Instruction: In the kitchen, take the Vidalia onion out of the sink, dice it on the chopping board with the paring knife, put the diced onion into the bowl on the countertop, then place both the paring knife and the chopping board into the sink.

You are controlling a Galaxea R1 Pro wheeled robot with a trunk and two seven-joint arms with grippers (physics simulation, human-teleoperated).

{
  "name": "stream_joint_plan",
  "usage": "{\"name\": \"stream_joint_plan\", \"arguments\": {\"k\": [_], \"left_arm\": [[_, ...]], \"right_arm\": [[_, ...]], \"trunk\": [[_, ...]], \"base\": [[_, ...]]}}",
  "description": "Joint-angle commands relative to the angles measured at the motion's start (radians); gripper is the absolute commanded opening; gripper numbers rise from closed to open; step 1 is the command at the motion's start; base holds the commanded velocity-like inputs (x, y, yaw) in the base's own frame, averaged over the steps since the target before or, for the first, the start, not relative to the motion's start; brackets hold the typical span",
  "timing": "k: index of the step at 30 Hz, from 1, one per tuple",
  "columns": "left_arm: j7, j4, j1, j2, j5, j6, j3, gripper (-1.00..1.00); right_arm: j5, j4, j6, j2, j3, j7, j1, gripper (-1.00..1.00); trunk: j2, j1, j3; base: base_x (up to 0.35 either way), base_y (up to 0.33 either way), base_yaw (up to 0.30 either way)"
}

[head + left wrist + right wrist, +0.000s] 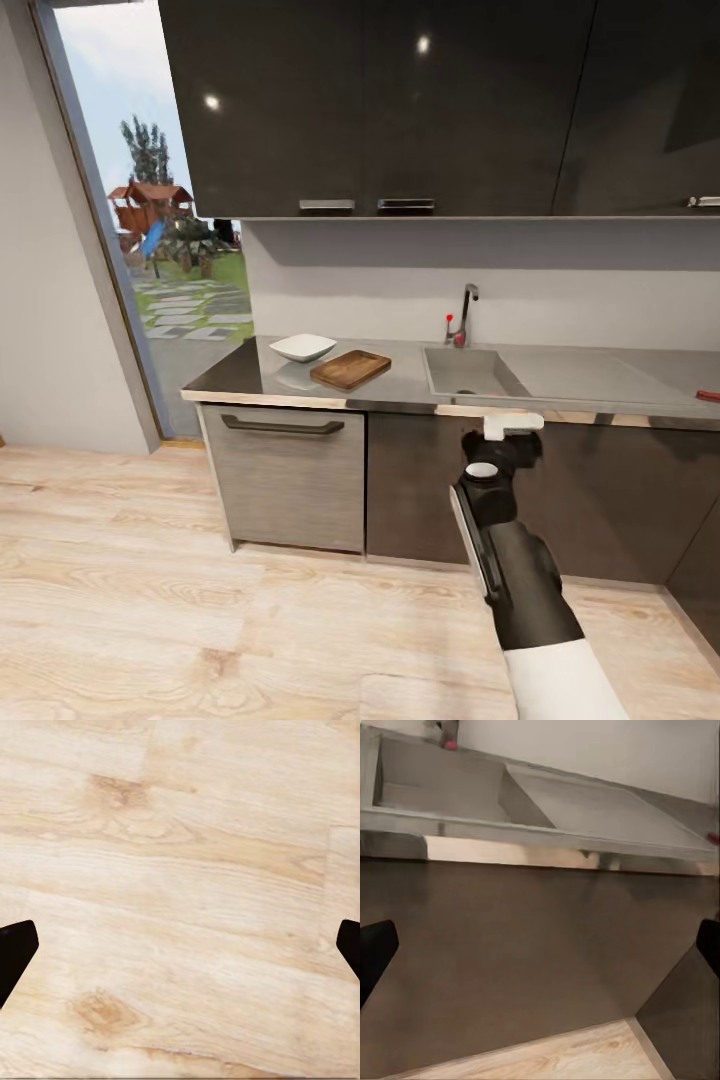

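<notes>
No readable text, labels, brands or numbers anywhere. Only mark: a red dot on the faucet (463,318), above and slightly left of the right gripper (513,424). Cabinet fronts, bowl (302,347) and board (350,369) are blank.

Table (400,385): grey, smooth, glossy metal-like top with a bright reflective front edge.
Sink (470,372): brushed steel basin and drainboard, satin sheen; faucet (467,312) polished chrome.
Chopping board (350,369): dark brown wood, visible grain, low sheen.
Bowl (302,347): white, smooth, glazed look.
Upper cabinets (400,100): dark, high-gloss fronts.
Drawer front (285,480): grey wood-grain, matt.
Floor (180,900), facing the left pincer: pale knotted wood planks, smooth.
Right arm (520,570): black and white matt casing.
</notes>
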Motion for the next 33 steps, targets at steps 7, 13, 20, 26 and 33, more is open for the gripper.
{"name": "stream_joint_plan", "arguments": {"k": [7, 13, 20, 26, 33], "left_arm": [[0.000, 0.014, -0.001, 0.000, 0.008, -0.002, 0.000, 1.00], [-0.001, 0.023, -0.001, -0.001, 0.005, -0.001, -0.001, 1.00], [-0.002, 0.076, -0.001, -0.002, -0.005, 0.004, -0.005, 1.00], [0.002, 0.148, -0.001, 0.006, -0.004, 0.008, -0.063, 1.00], [0.003, 0.251, -0.001, 0.019, -0.005, 0.006, -0.075, 1.00]], "right_arm": [[0.006, 0.119, 0.109, 0.000, 0.002, 0.003, -0.272, 1.00], [-0.014, 0.430, 0.115, 0.000, 0.001, 0.005, -0.516, 1.00], [-0.120, 0.531, 0.118, 0.000, 0.000, 0.112, -0.612, 1.00], [-0.134, 0.537, 0.126, 0.000, -0.002, 0.286, -0.621, 1.00], [-0.137, 0.536, 0.154, -0.006, -0.005, 0.509, -0.622, 1.00]], "trunk": [[-0.001, 0.000, -0.001], [-0.001, 0.000, -0.001], [-0.001, 0.000, -0.001], [-0.001, 0.000, -0.001], [-0.001, 0.000, -0.001]], "base": [[0.069, 0.000, 0.000], [0.274, 0.000, 0.000], [0.316, 0.000, 0.000], [0.319, 0.000, 0.000], [0.198, 0.000, 0.000]]}}
